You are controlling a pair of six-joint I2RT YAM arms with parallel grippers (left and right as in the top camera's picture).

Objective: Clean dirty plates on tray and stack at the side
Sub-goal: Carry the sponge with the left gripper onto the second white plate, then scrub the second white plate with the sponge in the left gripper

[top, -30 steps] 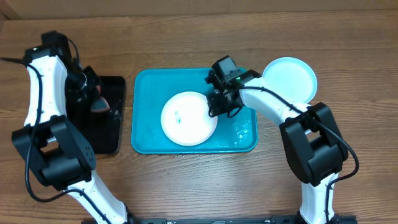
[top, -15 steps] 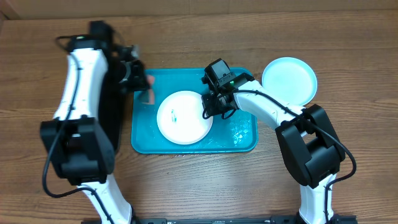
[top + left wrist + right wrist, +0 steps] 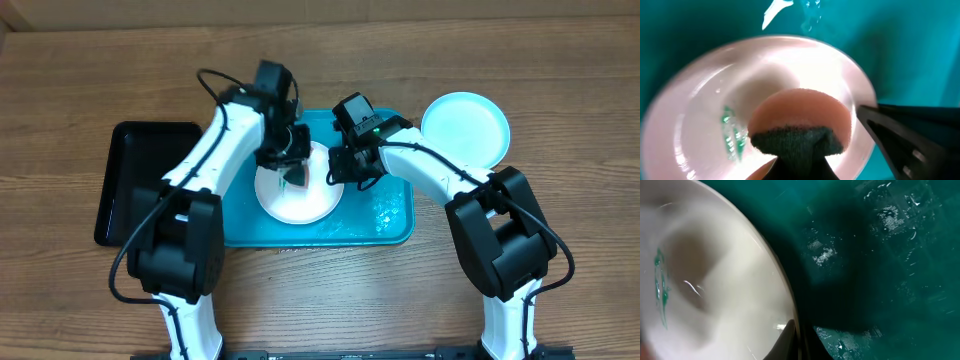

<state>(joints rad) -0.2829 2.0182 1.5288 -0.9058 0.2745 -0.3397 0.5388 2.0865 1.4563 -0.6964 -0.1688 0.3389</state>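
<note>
Done: blue plate (image 3: 465, 128) aside upper right | my left gripper (image 3: 292, 175) clamps sponge (image 3: 799, 115) over smeared white plate (image 3: 300, 203) | right gripper (image 3: 340, 172) pinches rim

Both arms reach inward, left gripper (image 3: 292, 172) and right gripper (image 3: 345, 170) closed, close together.

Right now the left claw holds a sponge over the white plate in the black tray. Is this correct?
Only the tray is wrong: the overhead view shows the white plate in the blue tray. The left claw does hold a sponge over it.
</note>
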